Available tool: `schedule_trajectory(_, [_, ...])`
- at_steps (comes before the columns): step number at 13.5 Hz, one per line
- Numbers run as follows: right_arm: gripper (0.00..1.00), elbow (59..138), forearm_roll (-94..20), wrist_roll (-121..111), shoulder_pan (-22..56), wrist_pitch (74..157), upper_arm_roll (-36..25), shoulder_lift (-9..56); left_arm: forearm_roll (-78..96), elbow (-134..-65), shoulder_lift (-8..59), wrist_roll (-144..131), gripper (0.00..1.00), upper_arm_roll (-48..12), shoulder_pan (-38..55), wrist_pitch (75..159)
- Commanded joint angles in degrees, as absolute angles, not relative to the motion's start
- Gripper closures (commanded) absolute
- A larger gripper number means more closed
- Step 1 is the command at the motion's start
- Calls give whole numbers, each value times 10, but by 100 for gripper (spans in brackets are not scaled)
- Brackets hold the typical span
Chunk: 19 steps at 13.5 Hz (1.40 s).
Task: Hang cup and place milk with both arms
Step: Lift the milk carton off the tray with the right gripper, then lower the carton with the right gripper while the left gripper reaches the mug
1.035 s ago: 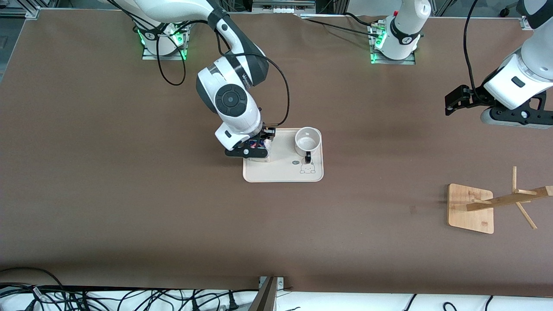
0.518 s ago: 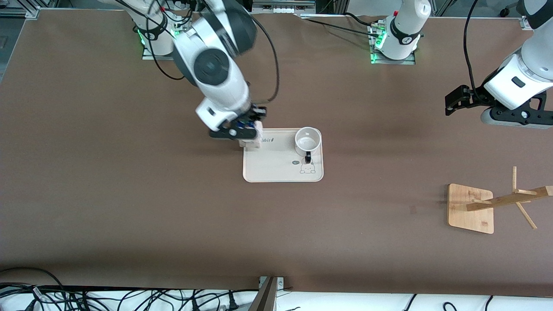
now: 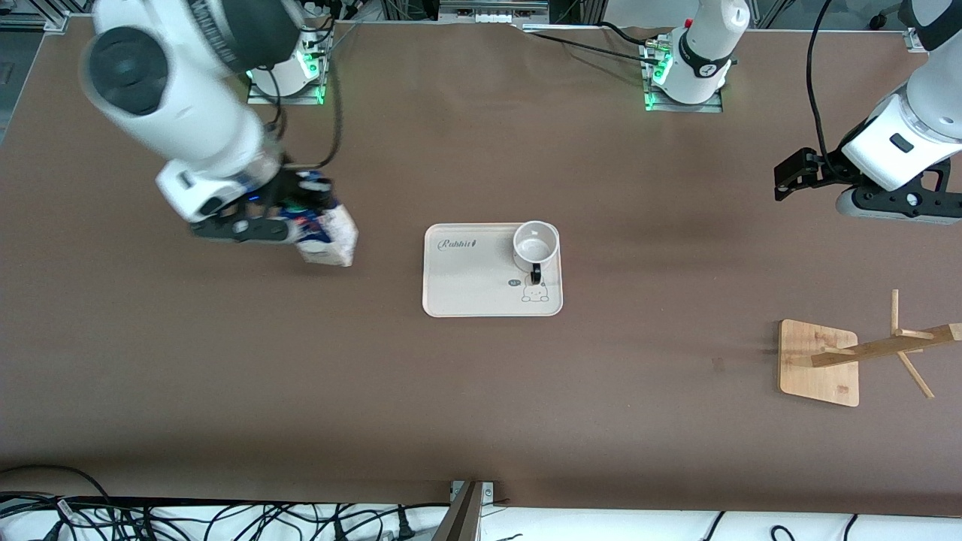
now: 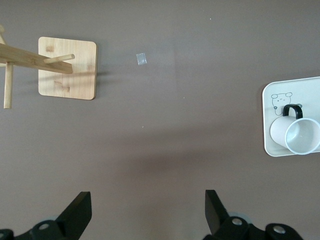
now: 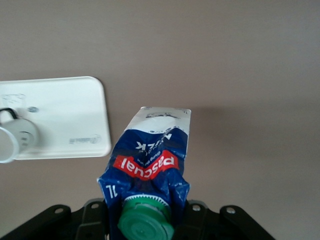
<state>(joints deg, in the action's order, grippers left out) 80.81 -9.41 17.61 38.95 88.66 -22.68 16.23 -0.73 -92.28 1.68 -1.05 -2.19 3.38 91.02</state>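
My right gripper (image 3: 289, 218) is shut on the milk carton (image 3: 325, 237) and holds it in the air over bare table, toward the right arm's end from the tray. In the right wrist view the blue and white milk carton (image 5: 150, 160) with its green cap sits between the fingers of my right gripper (image 5: 146, 220). The white cup (image 3: 535, 246) stands upright on the cream tray (image 3: 473, 289), black handle toward the front camera; it also shows in the left wrist view (image 4: 296, 135). My left gripper (image 3: 789, 179) is open and empty, high over the left arm's end of the table, its fingers (image 4: 80, 212) wide apart.
A wooden cup rack (image 3: 879, 349) on a square bamboo base (image 3: 818, 362) stands toward the left arm's end, nearer the front camera; it also shows in the left wrist view (image 4: 67, 67). Cables lie along the table's front edge.
My right gripper lifted the milk off the tray and carried it toward the right arm's end of the table. The left arm, cup and rack have not moved.
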Motion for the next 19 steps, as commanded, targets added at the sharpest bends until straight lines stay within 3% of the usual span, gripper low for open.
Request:
schedule_trajectory(1, [59,816,-105,94,393,862,-278,162,-13,-905,27,-18,0,-26,37,875])
schedule_trajectory(4, [59,823,-105,48,391,846,-316,168,-13,-904,45,-15,0,-30,59,839])
schedule_trajectory(10, [59,826,-104,-20,302,822,-321,210,61,-903,102,-19,0,-33,109,844])
schedule_trajectory(14, [59,829,-107,-46,275,831,-319,255,64,-903,146,-124,0,-33,197,923])
schedule_trajectory(16, [59,830,-115,-46,276,852,-316,277,57,-902,213,-213,0,-32,255,1003])
schedule_trajectory(19, [59,866,-147,-46,277,897,-316,289,53,-886,256,-234,0,-33,298,1049])
